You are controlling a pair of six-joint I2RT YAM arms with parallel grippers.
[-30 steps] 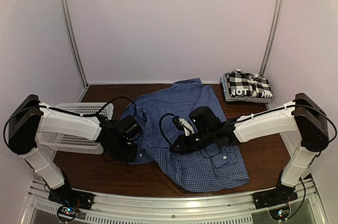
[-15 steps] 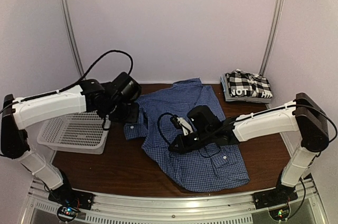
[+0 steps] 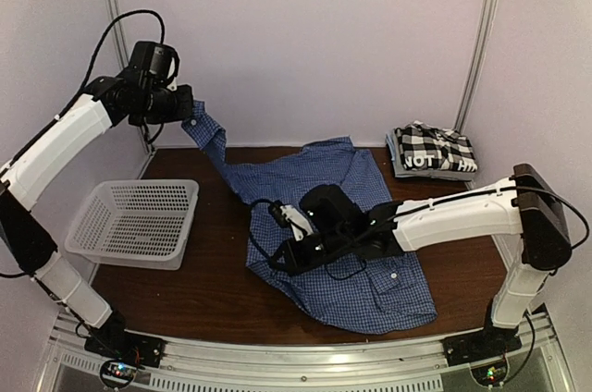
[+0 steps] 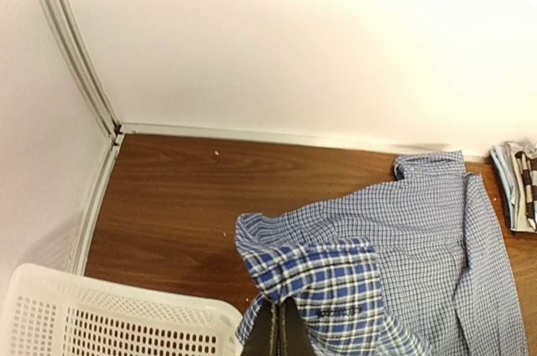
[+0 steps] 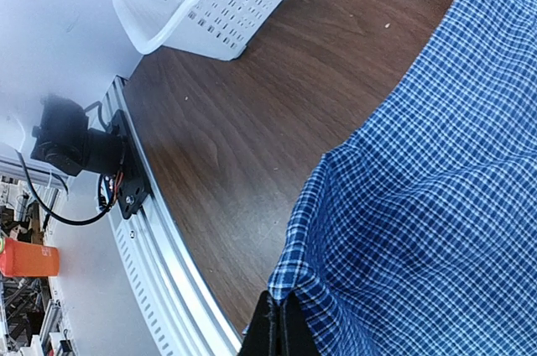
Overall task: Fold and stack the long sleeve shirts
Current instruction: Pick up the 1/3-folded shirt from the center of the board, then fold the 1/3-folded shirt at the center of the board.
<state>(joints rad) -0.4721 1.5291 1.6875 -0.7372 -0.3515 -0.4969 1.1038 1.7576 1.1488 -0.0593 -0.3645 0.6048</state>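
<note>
The blue fine-checked shirt [image 3: 356,226] lies spread on the brown table. My left gripper [image 3: 185,107] is shut on its sleeve cuff [image 4: 327,289] and holds it high near the back left corner, the sleeve stretched taut down to the shirt. My right gripper [image 3: 285,261] is shut on the shirt's left edge [image 5: 352,230], low over the table. The black-and-white checked shirt [image 3: 433,149] lies folded at the back right, on other folded cloth; its edge shows in the left wrist view [image 4: 520,188].
A white mesh basket [image 3: 134,221] stands at the left, also in the left wrist view [image 4: 109,318] and right wrist view [image 5: 210,3]. Metal rail [image 3: 296,369] runs along the near edge. White walls enclose the table.
My left arm has risen from the table beside the basket up to the back left, lifting the sleeve taut. My right gripper has shifted a little left with the shirt edge.
</note>
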